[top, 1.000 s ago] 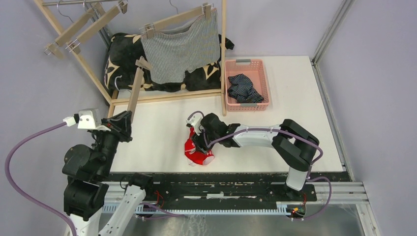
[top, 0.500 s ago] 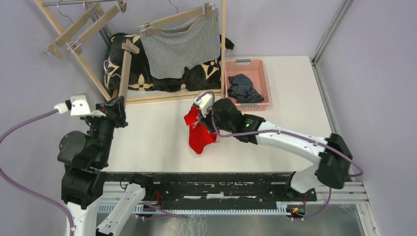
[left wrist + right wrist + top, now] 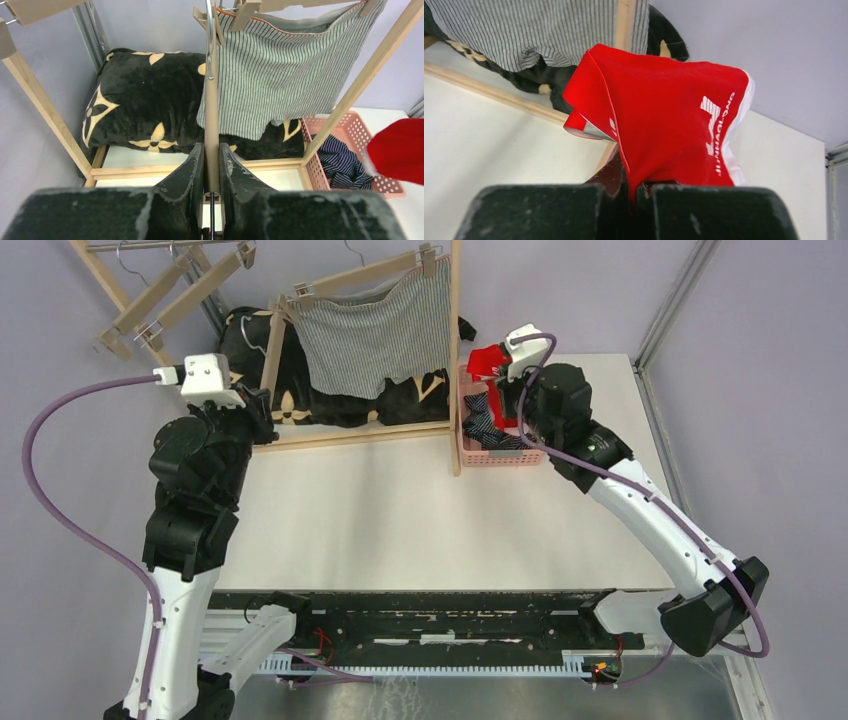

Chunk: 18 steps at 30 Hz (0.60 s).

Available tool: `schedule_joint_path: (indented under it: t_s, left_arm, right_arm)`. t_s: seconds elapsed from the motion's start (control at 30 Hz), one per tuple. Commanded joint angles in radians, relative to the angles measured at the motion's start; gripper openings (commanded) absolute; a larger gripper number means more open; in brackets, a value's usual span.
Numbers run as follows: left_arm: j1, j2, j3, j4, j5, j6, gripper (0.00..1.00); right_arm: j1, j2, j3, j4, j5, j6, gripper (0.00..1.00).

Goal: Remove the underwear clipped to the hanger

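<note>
R gripper (image 3: pixel 631 186) pinched tight on red boxers (image 3: pixel 664 115), white lettering showing. Held in air over pink basket (image 3: pixel 541 410) at far edge of table (image 3: pixel 400 520), rt of middle. Navy striped boxers (image 3: pixel 490 420) lying inside basket. Grey striped boxers (image 3: pixel 375 335) clipped at both top corners to hanger (image 3: pixel 360 276) on wooden rack (image 3: pixel 455 360) at far-left corner, in front of black cushion (image 3: pixel 145 100). L gripper (image 3: pixel 211 162) closed narrow on bar of bare wooden hanger (image 3: pixel 212 110), jaws touching it both sides.
</note>
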Motion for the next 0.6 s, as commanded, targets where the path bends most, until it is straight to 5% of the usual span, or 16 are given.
schedule_joint_path:
  t_s: [0.0, 0.57]
  left_arm:
    - [0.001, -0.043, 0.047, 0.07, 0.008, 0.042, 0.03]
    - [0.001, -0.145, 0.005, 0.016, -0.084, 0.099, 0.03]
  right_arm:
    - [-0.06, 0.04, 0.074, 0.016, -0.034, -0.028, 0.01]
    - [-0.179, 0.295, 0.08, 0.107, -0.127, 0.054, 0.01]
